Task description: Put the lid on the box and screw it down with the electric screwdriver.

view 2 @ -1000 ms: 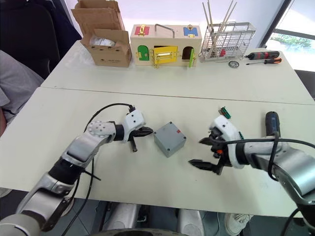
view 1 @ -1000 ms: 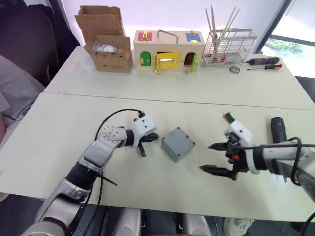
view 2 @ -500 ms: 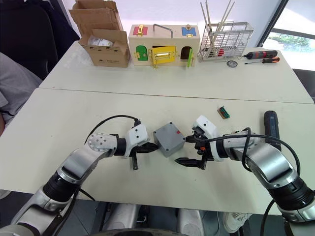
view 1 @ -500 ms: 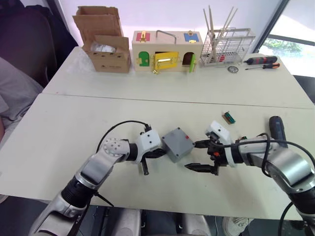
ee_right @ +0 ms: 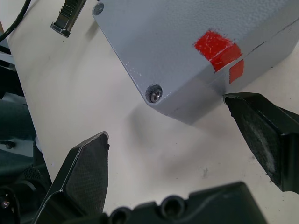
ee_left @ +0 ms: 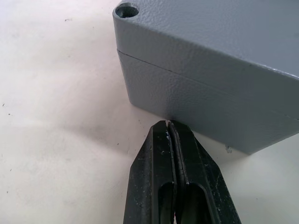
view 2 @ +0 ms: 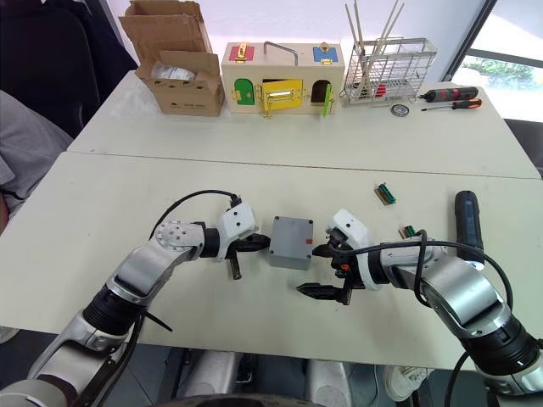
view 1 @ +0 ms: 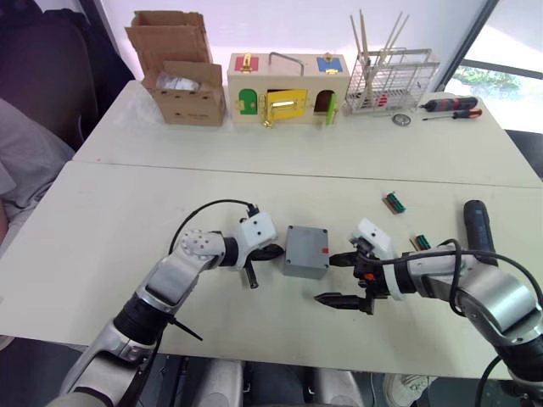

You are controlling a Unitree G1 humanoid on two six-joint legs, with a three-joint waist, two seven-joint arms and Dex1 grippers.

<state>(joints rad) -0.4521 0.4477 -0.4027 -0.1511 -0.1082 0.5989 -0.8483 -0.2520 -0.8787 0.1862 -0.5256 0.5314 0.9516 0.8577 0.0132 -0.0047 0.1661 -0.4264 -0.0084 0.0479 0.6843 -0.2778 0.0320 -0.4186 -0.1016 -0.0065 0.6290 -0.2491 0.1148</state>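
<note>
The grey box [view 1: 305,254] stands mid-table, its red label [ee_right: 219,46] facing my right arm. The lid [ee_left: 210,32] sits on top of it along a thin seam, with a screw [ee_right: 153,93] in one corner hole. Shut, my left gripper [view 1: 271,252] has its tips against the box's left wall [ee_left: 187,102]. My right gripper [view 1: 337,278] is open just right of the box, one finger [ee_right: 259,135] close to the labelled wall, nothing held. The dark electric screwdriver [view 1: 478,222] lies on the table at the far right.
Two small green connectors [view 1: 394,202] [view 1: 420,242] lie between the box and the screwdriver. Along the far table stand a cardboard carton [view 1: 182,72], a wooden box with coloured doors [view 1: 288,91], a wire rack [view 1: 392,80] and hand screwdrivers [view 1: 454,108].
The box has turned from a diamond angle to square with the table edge. My right gripper came left to the box over the second. My left gripper stays against the box's left side.
</note>
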